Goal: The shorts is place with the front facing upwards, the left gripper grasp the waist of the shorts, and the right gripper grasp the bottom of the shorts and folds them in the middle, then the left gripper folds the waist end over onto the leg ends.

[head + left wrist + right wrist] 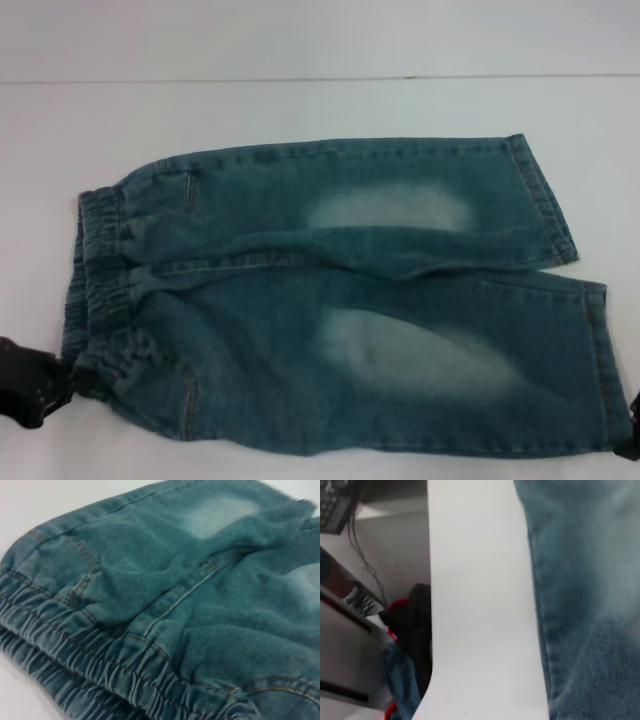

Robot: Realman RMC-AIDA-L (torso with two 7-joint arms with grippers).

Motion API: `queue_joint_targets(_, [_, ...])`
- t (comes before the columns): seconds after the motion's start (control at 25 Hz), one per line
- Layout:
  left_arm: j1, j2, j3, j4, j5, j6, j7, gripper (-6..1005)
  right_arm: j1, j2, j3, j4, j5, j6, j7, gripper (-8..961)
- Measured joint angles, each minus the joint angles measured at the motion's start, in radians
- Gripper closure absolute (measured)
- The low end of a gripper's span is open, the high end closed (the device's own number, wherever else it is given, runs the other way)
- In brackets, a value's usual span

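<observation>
We see the denim shorts (340, 300) lying flat, front up, on the white table (320, 110), elastic waist (100, 290) to our left and leg hems (575, 300) to our right; our left gripper (35, 385) sits at the waist's near corner, our right gripper (632, 430) beside the near hem; we cannot tell either claw's opening

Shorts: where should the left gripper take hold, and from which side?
Take the shorts by the gathered elastic waistband, at its near corner, coming in from the robot's left where the left gripper waits. The band is thick, bunched and lies at the cloth's edge.
</observation>
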Motion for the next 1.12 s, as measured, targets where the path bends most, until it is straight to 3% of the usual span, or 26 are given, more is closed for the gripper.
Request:
queue_joint_targets(0.24, [0.016, -0.001, -0.115, 0.092, -0.024, 0.162, 0.012, 890, -0.03, -0.006, 0.061, -0.071, 0.05, -0.018, -0.022, 895])
queue_joint_targets(0.44, [0.014, 0.001, -0.183, 0.108, -0.07, 0.165, 0.009, 887, -0.029, -0.007, 0.117, -0.096, 0.12, -0.016, -0.057, 887])
queue_joint_targets(0.76, [-0.036, -0.005, -0.176, 0.066, -0.157, 0.036, 0.008, 882, -0.026, -0.005, 0.321, -0.128, 0.347, 0.077, -0.116, 875])
queue_joint_targets(0.92, [-0.079, -0.005, -0.164, 0.006, -0.225, -0.039, 0.019, 880, -0.03, 0.0, 0.337, -0.098, 0.408, 0.234, -0.118, 869])
queue_joint_targets(1.12, [-0.12, -0.006, -0.08, -0.049, -0.276, -0.198, 0.004, 877, -0.022, 0.001, 0.315, -0.003, 0.496, 0.43, -0.13, 862])
